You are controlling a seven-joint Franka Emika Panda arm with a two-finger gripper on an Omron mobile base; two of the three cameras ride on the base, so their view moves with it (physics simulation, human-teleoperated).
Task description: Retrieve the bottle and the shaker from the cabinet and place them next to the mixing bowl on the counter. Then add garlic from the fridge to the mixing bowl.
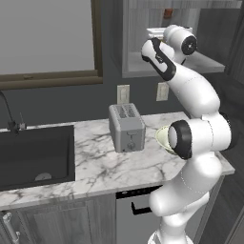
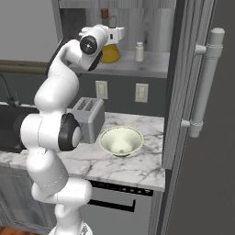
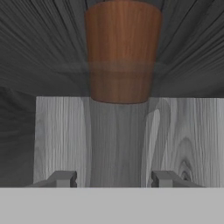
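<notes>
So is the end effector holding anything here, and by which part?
No: the end effector is open near the bottle at its thin glass neck, just below the stopper, inside the cabinet.

Amber bottle and shaker stand upright on cabinet shelf.

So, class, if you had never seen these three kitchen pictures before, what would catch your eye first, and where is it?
The big white arm reaches up into the open cabinet, its gripper open near the thin neck of the bottle, whose reddish-brown stopper looms large in the hand view. Next, the pale mixing bowl sits on the marble counter right of the toaster, and the small shaker stands on the shelf right of the bottle.
</notes>
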